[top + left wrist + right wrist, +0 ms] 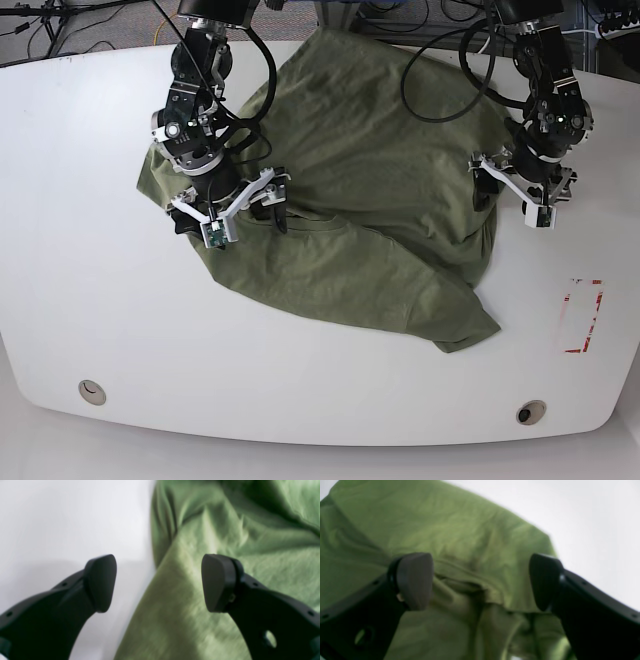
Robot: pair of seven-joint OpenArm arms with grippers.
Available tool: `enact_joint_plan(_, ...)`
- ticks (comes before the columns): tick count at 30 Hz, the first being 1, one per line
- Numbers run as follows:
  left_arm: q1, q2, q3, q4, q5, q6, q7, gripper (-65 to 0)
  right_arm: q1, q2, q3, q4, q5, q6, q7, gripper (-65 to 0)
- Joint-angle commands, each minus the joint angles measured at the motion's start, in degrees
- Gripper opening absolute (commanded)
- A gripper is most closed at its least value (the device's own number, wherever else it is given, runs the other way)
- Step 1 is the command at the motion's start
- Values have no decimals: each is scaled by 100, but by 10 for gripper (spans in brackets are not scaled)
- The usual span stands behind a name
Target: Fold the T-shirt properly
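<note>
The olive-green T-shirt point(370, 160) lies crumpled across the middle of the white table point(80, 300), with one corner trailing toward the front right. My right gripper point(228, 213) hovers over the shirt's left edge. In the right wrist view the right gripper point(480, 580) is open, with wrinkled T-shirt point(470, 530) fabric below and nothing between its pads. My left gripper point(520, 190) is at the shirt's right edge. The left wrist view shows the left gripper point(159, 582) open, straddling the T-shirt point(225, 530) edge, one fingertip over bare table point(62, 517).
A red rectangle outline point(582, 315) is marked on the table at the right. Two round holes point(92, 391) point(531, 411) sit near the front edge. Cables point(440, 60) hang behind the arms at the back.
</note>
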Motion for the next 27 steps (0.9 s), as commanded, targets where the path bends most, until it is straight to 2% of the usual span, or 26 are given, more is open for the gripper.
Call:
enact_joint_plan(1, -86, -56, 14, 116, -100, -50, -175, -155, 77, -7, 0, -24, 117, -3, 156, -97)
enact_joint_plan(8, 35, -46, -67, 204, -120, -45, -163, -181, 107, -7, 41, -193, 144, 15, 174, -84)
enact_joint_plan(14, 265, -37, -177, 403, -111, -45, -310, -236, 68, -7, 87, 15, 168, 46, 162, -97)
enact_joint_plan(18, 434, -89, -389, 541, -70, -85, -441, -357, 131, -7, 34, 185, 134, 121, 158, -169)
enact_joint_plan(22, 434, -178, -425, 472, -53, -108, -305, -467, 239, -7, -137, 122, 113, 222, 161, -210)
enact_joint_plan(24, 403, -230, -429, 422, -49, -128, -202, -494, 363, -7, -319, 12, 120, 311, 148, -193)
enact_joint_plan(27, 341, -264, -417, 265, -82, -133, -115, -493, 649, -7, -690, -284, 133, 453, 145, -141)
